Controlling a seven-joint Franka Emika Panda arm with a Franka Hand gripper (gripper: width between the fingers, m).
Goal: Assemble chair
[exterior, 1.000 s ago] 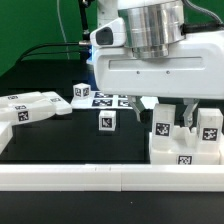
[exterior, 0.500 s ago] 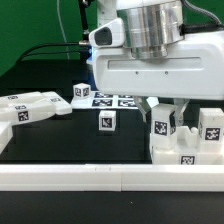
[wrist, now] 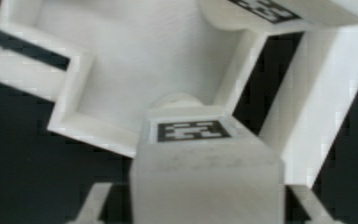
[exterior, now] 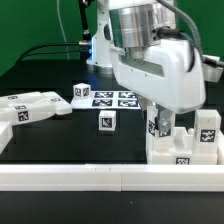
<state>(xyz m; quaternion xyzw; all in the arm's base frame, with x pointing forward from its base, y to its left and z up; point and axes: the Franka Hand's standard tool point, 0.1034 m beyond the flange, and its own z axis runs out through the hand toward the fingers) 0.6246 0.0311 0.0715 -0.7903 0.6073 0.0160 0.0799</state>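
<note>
A black surface (exterior: 60, 145) before a green backdrop, fenced in front by a long white rail (exterior: 100, 178). The gripper (exterior: 160, 119) clasps an upright tagged white block (exterior: 156, 128) at the chair base (exterior: 186, 153), on the exterior view's right. A small cube (exterior: 106, 122), the marker board (exterior: 105, 98) and loose slabs (exterior: 30, 108) lie apart, with open black between them.

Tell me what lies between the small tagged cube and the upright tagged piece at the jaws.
Only bare black table, in the exterior view, between the small cube and the upright piece.
</note>
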